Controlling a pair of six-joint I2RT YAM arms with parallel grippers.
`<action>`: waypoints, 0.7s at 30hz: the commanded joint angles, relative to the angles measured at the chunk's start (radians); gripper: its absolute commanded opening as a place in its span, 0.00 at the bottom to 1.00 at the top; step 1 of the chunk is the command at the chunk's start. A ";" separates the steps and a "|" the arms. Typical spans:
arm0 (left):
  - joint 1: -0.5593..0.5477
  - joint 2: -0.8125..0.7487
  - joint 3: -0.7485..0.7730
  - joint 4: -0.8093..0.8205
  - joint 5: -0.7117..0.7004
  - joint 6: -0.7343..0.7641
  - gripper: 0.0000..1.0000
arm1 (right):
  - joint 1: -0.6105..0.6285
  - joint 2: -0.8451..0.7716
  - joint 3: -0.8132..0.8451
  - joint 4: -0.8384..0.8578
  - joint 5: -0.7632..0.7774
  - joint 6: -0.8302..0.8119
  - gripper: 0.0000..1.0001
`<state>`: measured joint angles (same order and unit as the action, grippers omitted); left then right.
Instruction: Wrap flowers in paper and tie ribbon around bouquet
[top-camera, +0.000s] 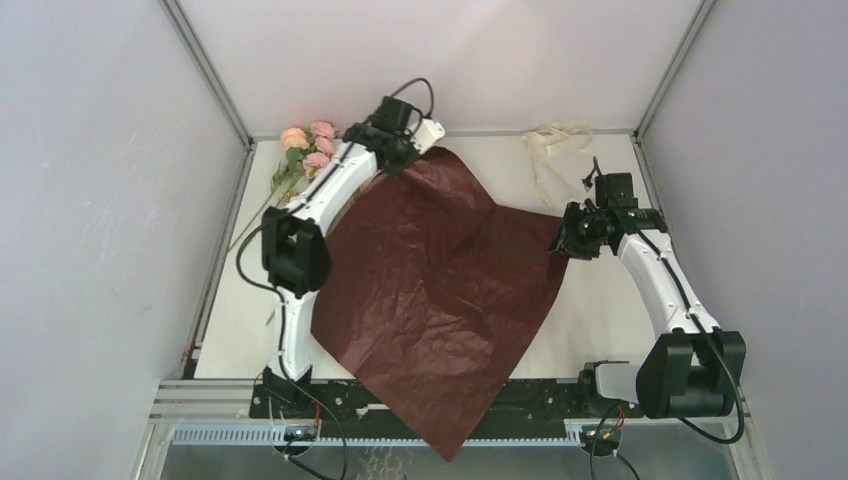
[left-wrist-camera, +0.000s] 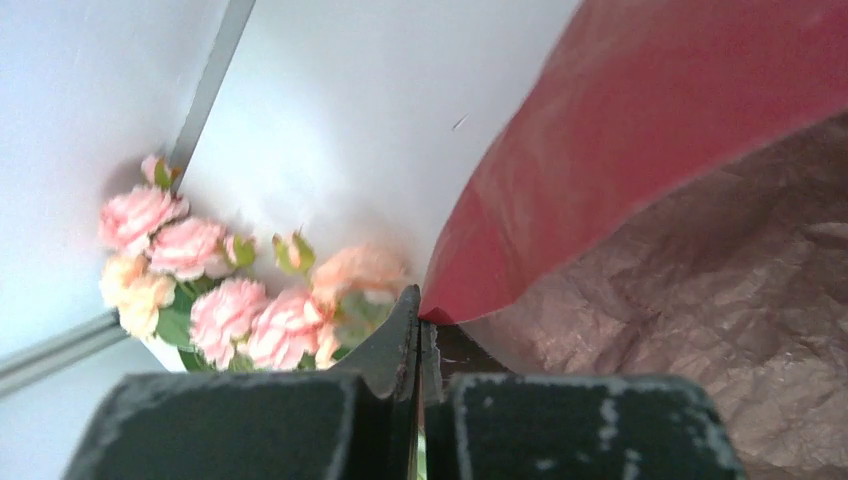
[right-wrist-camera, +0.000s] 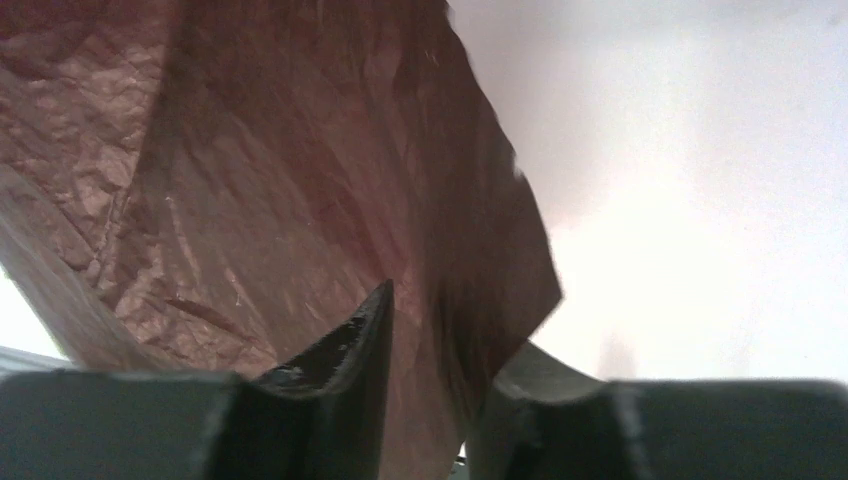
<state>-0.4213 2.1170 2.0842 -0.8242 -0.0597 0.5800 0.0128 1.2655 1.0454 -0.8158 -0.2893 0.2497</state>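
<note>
Seeing paper (top-camera: 440, 290) spread diamond-wise on table (top-camera: 600, 310): dark red, crinkled, near corner overhanging the front edge. Right gripper (top-camera: 560, 243): fingers (right-wrist-camera: 350, 335) slightly parted at paper's right corner, edge between them. Left gripper (top-camera: 422, 143): pressed together, pinching the raised far corner. Past left arm (top-camera: 320, 195), flowers (top-camera: 310, 145) at far-left corner, stalks partly hidden. Ribbon (top-camera: 555, 145) bunched far right, well apart.
</note>
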 joint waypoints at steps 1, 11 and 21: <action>-0.052 0.089 0.079 0.076 -0.123 0.083 0.00 | -0.036 -0.011 0.016 0.015 0.129 0.004 0.50; -0.064 0.109 0.002 0.127 -0.149 0.125 0.00 | -0.129 0.328 0.225 0.265 0.198 0.070 0.69; -0.074 0.172 0.059 0.151 -0.110 0.067 0.00 | 0.081 0.875 0.817 0.082 0.279 -0.222 0.68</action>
<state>-0.4862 2.2704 2.0739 -0.7136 -0.1890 0.6853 0.0235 2.0628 1.7077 -0.6720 -0.0387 0.1600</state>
